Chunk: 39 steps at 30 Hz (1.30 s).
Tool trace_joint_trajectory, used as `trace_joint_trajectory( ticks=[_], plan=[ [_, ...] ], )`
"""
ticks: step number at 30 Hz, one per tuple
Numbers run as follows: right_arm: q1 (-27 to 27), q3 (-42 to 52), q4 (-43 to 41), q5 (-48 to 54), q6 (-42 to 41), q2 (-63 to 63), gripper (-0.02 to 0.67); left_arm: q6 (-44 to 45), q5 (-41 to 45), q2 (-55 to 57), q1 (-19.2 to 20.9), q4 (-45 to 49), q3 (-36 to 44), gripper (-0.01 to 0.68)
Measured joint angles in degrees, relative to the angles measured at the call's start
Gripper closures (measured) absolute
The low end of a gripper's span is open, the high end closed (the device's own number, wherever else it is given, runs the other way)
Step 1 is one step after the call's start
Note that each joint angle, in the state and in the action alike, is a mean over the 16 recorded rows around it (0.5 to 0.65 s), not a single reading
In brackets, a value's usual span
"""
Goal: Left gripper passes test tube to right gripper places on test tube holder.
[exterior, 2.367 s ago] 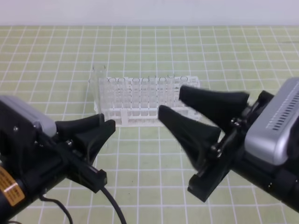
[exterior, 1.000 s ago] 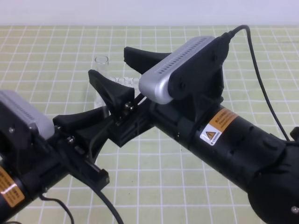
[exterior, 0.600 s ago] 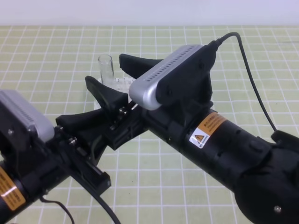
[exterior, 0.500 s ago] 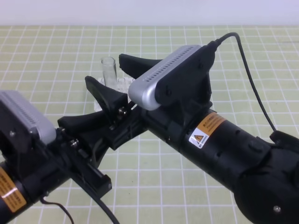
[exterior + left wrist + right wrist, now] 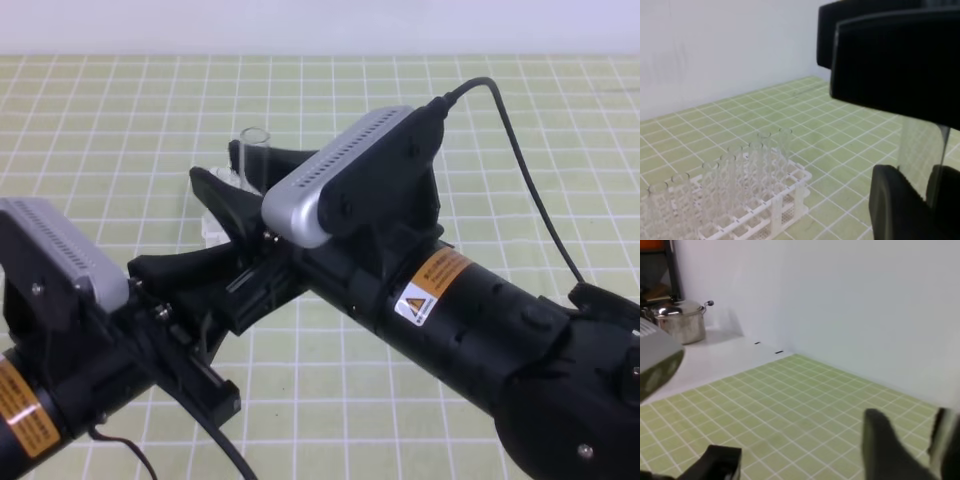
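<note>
right gripper (image 5: 245, 175) blocks test tube holder (image 5: 213, 228) from front; green mat (image 5: 560, 130) to right open

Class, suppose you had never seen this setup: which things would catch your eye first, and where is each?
The right gripper, black with a silver-grey plate, fills the middle of the high view, reaching across to the left. A clear test tube stands between its fingers, above the left gripper at lower left. In the left wrist view, the white holder, lined with tubes, sits on the green grid mat.
</note>
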Motion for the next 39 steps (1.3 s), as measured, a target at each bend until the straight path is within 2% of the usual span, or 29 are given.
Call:
trace_joint_trajectory(
  ticks=[26,32,39],
  plan=[
    [-0.17,-0.11,0.6,1.22,0.23,0.01,0.64,-0.7,1.28,-0.04,0.0,0.95,0.0,0.655],
    [-0.41,-0.11,3.71,1.08,-3.07,-0.05,0.64,-0.89,2.82,-0.26,0.0,0.76,-0.01,0.646],
    [-0.5,0.0,10.76,1.91,-10.75,-1.62,0.64,-1.14,8.25,-4.23,0.0,0.53,-0.01,0.65]
  ],
)
